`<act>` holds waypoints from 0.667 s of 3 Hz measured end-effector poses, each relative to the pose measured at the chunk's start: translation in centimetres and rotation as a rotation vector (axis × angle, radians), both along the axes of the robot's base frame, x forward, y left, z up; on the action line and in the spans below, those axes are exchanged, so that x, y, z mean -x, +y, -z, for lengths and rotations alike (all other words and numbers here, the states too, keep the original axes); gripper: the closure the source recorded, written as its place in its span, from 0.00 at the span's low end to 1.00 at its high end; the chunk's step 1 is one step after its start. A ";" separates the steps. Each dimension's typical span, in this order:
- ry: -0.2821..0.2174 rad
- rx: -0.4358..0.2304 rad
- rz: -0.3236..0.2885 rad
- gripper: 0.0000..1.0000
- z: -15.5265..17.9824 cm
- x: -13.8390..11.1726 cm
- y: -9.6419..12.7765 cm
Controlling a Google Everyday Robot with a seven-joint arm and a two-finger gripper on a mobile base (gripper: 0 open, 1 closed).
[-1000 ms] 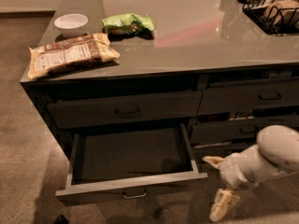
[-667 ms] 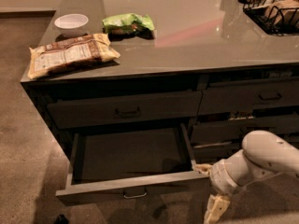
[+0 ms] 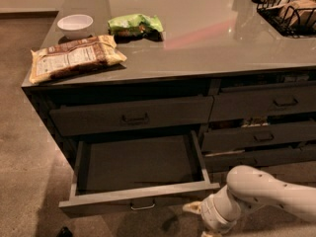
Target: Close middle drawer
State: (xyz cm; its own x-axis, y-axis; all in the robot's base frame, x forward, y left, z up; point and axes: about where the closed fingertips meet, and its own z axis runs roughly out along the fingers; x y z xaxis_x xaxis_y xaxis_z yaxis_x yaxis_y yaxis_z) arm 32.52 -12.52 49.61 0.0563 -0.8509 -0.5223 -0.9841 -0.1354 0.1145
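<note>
The middle drawer (image 3: 138, 163) in the left column of the dark cabinet stands pulled far out. Its bare dark inside shows, and its flat front (image 3: 98, 201) with a small bar handle (image 3: 142, 207) faces me at the bottom of the view. My gripper (image 3: 191, 209) is low at the bottom edge, just left of the drawer front's right corner and below it. The white arm and wrist (image 3: 232, 206) hide most of it. Whether it touches the drawer front, I cannot tell.
A closed drawer (image 3: 133, 116) sits above the open one, and further drawers (image 3: 261, 137) stand to the right. On the counter top (image 3: 207, 38) lie a white bowl (image 3: 75, 24), a green bag (image 3: 134, 23), a brown snack bag (image 3: 74, 57) and a wire basket (image 3: 291, 9). Concrete floor lies at left.
My arm has swung left and lower, bringing the gripper from right of the drawer to its front right corner. The drawer stays open as before.
</note>
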 end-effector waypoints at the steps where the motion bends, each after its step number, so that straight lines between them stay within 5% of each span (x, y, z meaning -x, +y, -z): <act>1: -0.004 0.000 0.003 0.40 0.1 0.0 0.0; 2: -0.002 0.000 0.002 0.63 0.2 0.1 0.0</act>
State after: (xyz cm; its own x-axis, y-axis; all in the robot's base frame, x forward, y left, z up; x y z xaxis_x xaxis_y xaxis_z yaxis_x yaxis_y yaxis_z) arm 32.37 -12.51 49.41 0.0555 -0.8510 -0.5223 -0.9847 -0.1331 0.1121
